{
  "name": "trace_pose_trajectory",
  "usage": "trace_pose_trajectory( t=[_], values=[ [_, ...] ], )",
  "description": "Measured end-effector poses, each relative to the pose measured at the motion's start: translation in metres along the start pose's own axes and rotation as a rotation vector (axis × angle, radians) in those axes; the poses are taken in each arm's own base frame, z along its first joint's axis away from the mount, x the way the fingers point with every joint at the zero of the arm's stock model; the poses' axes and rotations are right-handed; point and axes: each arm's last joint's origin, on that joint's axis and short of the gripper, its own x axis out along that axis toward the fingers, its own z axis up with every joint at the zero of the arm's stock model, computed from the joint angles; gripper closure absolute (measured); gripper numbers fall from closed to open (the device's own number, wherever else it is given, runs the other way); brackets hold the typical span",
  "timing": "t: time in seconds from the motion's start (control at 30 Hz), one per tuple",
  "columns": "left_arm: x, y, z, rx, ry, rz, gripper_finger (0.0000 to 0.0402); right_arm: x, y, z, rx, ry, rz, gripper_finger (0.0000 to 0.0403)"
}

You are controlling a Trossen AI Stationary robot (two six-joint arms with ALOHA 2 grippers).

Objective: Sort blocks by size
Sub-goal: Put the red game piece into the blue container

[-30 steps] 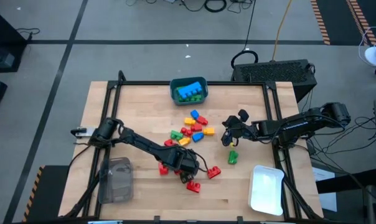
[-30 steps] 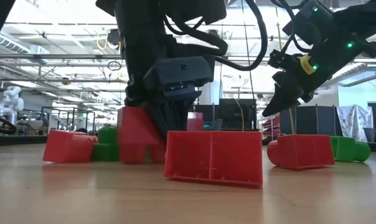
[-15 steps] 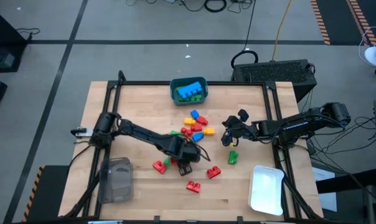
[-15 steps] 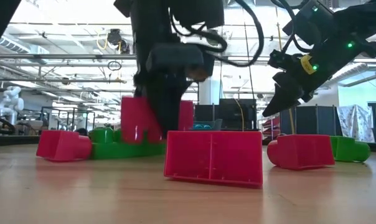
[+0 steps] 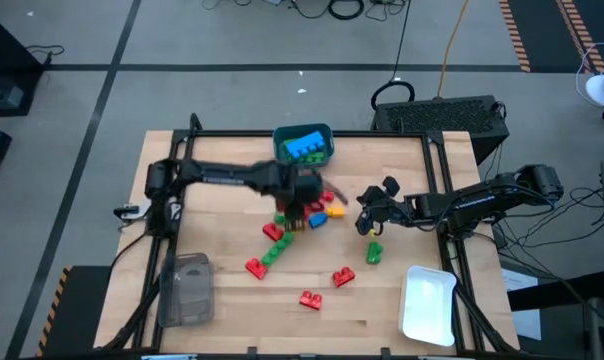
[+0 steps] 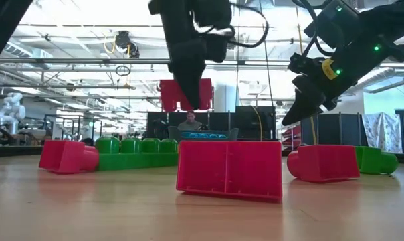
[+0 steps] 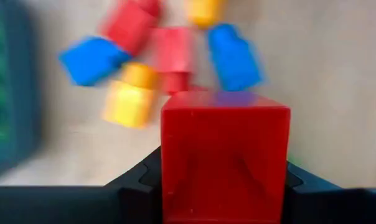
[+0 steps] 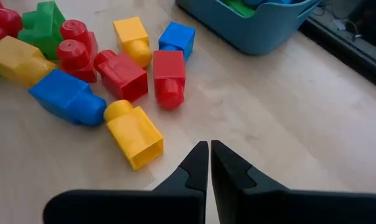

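My left gripper [image 5: 300,205] hangs over the mixed pile of blocks [image 5: 320,200] at the table's middle, shut on a red block [image 6: 167,95] that is clear of the table. The same red block [image 7: 225,155] fills the left wrist view. Loose blocks rest flat on the wood: a long green one [image 5: 273,252], red ones [image 5: 253,267] [image 5: 343,276] [image 5: 310,298], and a green one [image 5: 373,252]. My right gripper [image 5: 366,222] waits shut to the right of the pile, above the table, touching nothing. My left gripper pinches the red block between its two fingers, one finger [image 7: 144,177] on each of two opposite side walls [image 7: 170,168]. The fingers come from above, pointing steeply down. The block is lifted clear, well above the blocks on the table.
A teal bin [image 5: 282,150] with blue and green blocks stands at the far edge, just beyond the pile. A white tray [image 5: 427,305] lies at the near right and a clear container [image 5: 187,290] at the near left. Bare wood shows along the near edge.
My left gripper has risen from the near-middle of the table with the red block and swung toward the far edge, to above the pile, rolling its wrist on the way. The block has gone from the table surface to hanging clear.
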Motion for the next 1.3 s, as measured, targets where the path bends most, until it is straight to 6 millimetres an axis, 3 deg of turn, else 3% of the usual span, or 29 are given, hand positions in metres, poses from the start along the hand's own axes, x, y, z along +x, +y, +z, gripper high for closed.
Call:
trace_pose_trajectory(
  t=[0.4,0.67,0.87,1.07,1.3],
  values=[
    [0.002,0.130,0.000,0.050,-0.181,0.195,0.0249,-0.001,0.004,-0.001,0.028,0.033,0.087,0.0399],
    [0.010,0.189,-0.010,0.092,-0.228,0.332,0.0249,0.002,0.000,0.001,0.042,0.028,0.071,0.0399],
    [0.021,0.208,-0.020,0.088,-0.187,0.346,0.0249,0.002,-0.001,0.001,0.037,0.032,0.065,0.0399],
    [0.035,0.211,-0.021,0.105,-0.148,0.354,0.0249,0.002,-0.002,0.001,0.041,0.038,0.059,0.0399],
    [0.035,0.211,-0.019,0.105,-0.159,0.367,0.0242,0.002,-0.002,0.000,0.058,0.050,0.058,0.0399]
  ],
)
